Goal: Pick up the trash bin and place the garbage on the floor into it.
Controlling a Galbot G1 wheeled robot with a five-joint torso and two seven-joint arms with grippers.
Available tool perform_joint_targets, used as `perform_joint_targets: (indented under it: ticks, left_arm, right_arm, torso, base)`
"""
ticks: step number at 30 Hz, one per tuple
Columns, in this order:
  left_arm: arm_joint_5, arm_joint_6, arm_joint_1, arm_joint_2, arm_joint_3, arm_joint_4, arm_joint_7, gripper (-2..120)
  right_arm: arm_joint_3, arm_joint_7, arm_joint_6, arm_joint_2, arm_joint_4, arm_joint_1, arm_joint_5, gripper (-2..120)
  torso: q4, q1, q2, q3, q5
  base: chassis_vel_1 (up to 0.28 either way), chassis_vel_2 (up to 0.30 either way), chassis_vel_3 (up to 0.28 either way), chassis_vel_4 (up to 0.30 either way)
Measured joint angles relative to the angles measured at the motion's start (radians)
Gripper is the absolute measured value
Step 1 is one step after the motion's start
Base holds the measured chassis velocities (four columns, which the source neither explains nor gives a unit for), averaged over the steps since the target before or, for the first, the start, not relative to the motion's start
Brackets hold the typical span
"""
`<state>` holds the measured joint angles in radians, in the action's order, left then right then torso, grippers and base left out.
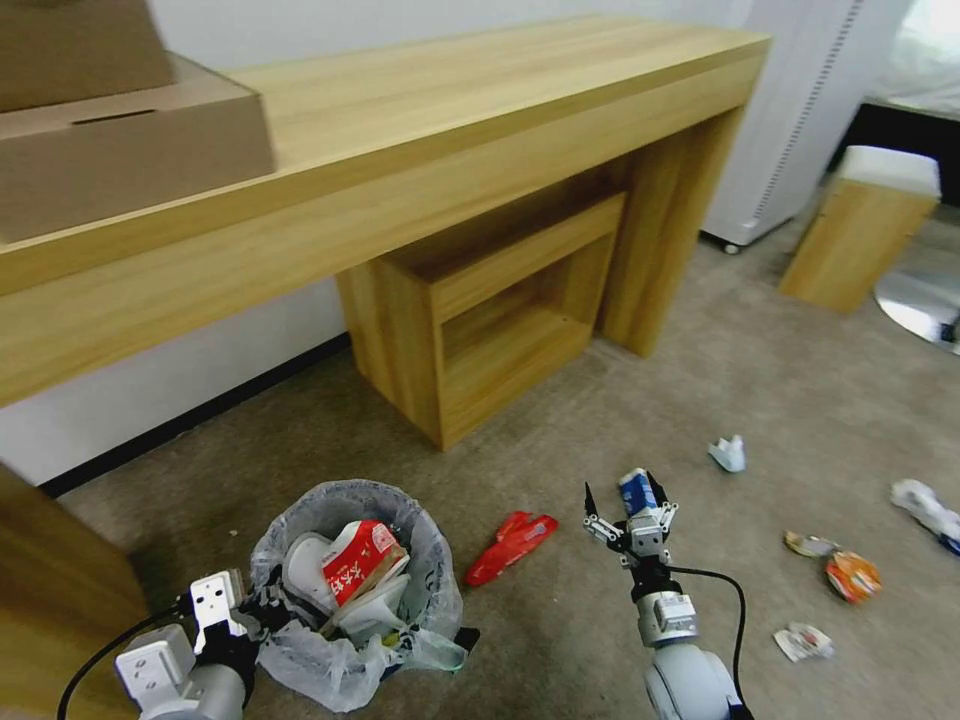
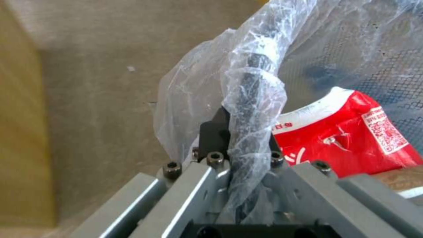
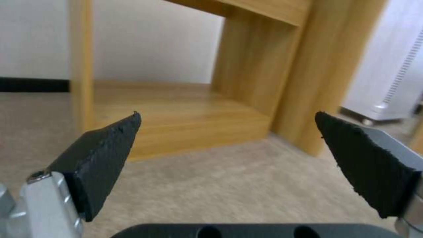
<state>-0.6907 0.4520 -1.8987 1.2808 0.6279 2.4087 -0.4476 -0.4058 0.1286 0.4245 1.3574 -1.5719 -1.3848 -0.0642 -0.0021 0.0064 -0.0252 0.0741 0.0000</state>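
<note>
Carton, blue-white, lies on the carpet just ahead of the right hand, jaws spread wide. Left hand is clamped on the trash bin rim, bag included. Best approach: drop straight over the carton, close across its narrow sides, keep bin level.

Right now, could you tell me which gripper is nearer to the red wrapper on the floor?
The right. The right gripper hangs open just beside the red wrapper, while the left gripper is clamped on the trash bin rim, across the bin from it.
</note>
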Motion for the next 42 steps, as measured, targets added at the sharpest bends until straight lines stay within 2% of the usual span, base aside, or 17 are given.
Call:
perform_joint_targets:
  ticks: [15, 25, 42]
  left_arm:
    - [0.021, -0.001, -0.013, 0.013, -0.012, 0.004, -0.012, 0]
    - [0.024, 0.003, -0.017, -0.004, -0.021, 0.001, -0.019, 0]
    - [0.034, -0.005, -0.015, -0.004, -0.055, -0.005, -0.019, 0]
  right_arm:
    - [0.003, 0.022, 0.003, -0.006, -0.019, -0.002, 0.028, 100]
    - [0.030, 0.130, -0.025, -0.032, -0.032, 0.001, 0.008, 100]
    - [-0.018, 0.048, 0.026, -0.023, -0.038, -0.009, 0.022, 100]
  torso:
    - [-0.0001, 0.000, 0.000, 0.000, 0.0000]
    - [-0.0001, 0.000, 0.000, 0.000, 0.0000]
    - [-0.0001, 0.000, 0.000, 0.000, 0.0000]
  base:
    - [0.066, 0.071, 0.070, 0.062]
    - [0.000, 0.000, 0.000, 0.000]
    - [0.000, 0.000, 0.000, 0.000]
